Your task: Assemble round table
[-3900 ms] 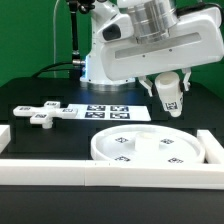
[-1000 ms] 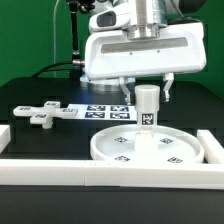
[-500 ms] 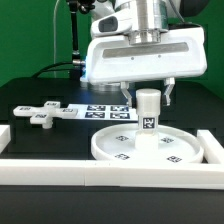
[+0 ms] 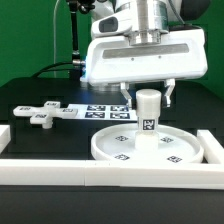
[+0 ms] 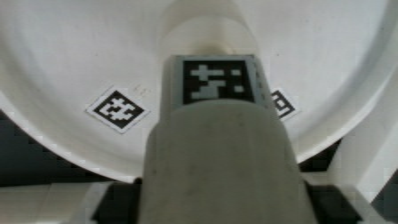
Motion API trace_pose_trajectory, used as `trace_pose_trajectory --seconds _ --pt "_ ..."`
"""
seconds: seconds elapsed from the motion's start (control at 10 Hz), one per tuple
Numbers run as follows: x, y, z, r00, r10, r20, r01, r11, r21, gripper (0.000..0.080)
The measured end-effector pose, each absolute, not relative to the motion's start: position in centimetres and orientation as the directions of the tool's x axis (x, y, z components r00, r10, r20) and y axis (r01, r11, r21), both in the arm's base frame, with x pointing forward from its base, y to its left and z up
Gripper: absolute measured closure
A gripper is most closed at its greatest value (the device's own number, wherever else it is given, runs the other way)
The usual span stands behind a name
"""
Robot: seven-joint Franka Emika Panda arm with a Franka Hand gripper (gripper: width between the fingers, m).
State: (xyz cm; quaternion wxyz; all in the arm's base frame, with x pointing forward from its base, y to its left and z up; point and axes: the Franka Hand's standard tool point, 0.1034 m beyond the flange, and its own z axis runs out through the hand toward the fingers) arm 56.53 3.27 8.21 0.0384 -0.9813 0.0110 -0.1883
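The white rimmed disc (image 4: 120,150) lies flat on the black table with small square tags on it. The short tagged cylinder leg (image 4: 148,115) stands upright at the disc's middle. My gripper (image 4: 147,97) is above the disc with its fingers (image 4: 171,95) on either side of the leg's top, closed on it. In the wrist view the leg (image 5: 217,130) fills the middle, with the disc (image 5: 89,60) beyond it and my gripper (image 5: 217,195) astride it. The cross-shaped foot (image 4: 42,113) lies on the table at the exterior view's left.
The marker board (image 4: 100,110) lies behind the disc. Long white border walls run along the front (image 4: 100,172), the right (image 4: 214,148) and the left (image 4: 5,134). A green backdrop stands behind the arm.
The gripper carried the leg from the exterior view's right to over the disc's middle and still holds it. In the last second the fingers stayed closed on the leg.
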Motion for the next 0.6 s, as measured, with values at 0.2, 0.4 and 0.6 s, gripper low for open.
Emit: trace_pose_trajectory --seconds 0.2,0.4,0.6 --pt "56.52 3.31 8.19 0.929 -0.035 0.368 -0.006 -0.997 -0.08 0.0211" --pt "56.52 3.3 8.19 0.929 -0.035 0.368 -0.007 -0.997 -0.08 0.0162" --pt "56.69 3.23 8.67 0.927 -0.036 0.374 -0.006 -0.997 -0.079 0.0153"
